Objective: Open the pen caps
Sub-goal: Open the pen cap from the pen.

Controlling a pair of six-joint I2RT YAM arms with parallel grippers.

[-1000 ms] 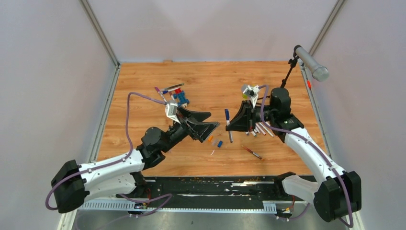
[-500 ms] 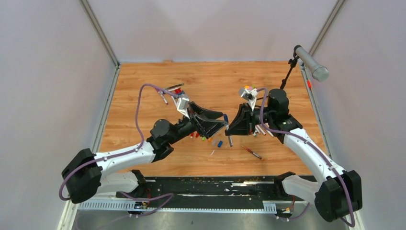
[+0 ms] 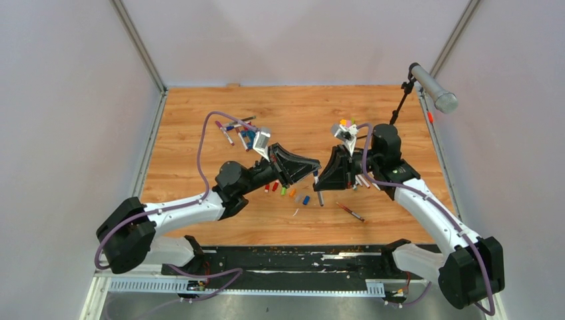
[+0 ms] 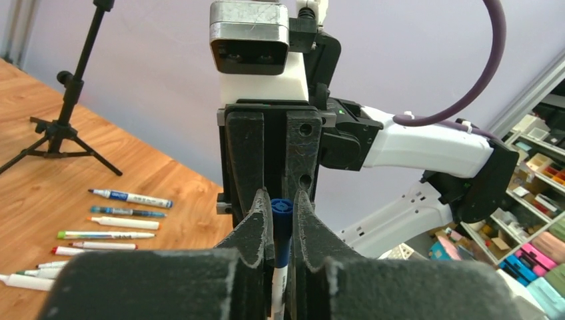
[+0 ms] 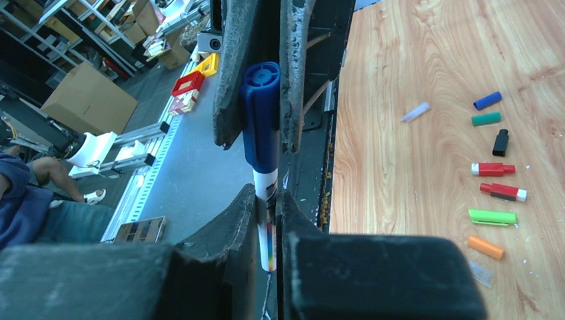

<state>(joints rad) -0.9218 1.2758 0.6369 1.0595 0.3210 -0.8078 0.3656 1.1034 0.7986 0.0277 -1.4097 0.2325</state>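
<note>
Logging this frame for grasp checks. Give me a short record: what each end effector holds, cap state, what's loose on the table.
left end effector: shut on the blue cap
right end effector: shut on the pen, at its white barrel
cap state: on the pen, not yet off
loose caps: scattered on the table, mixed colours
other pens: lying in a row near the stand

Right gripper (image 5: pixel 266 198) pinches pen (image 5: pixel 266 179); left gripper (image 5: pixel 261 137) clasps blue cap (image 5: pixel 260 110).
</note>
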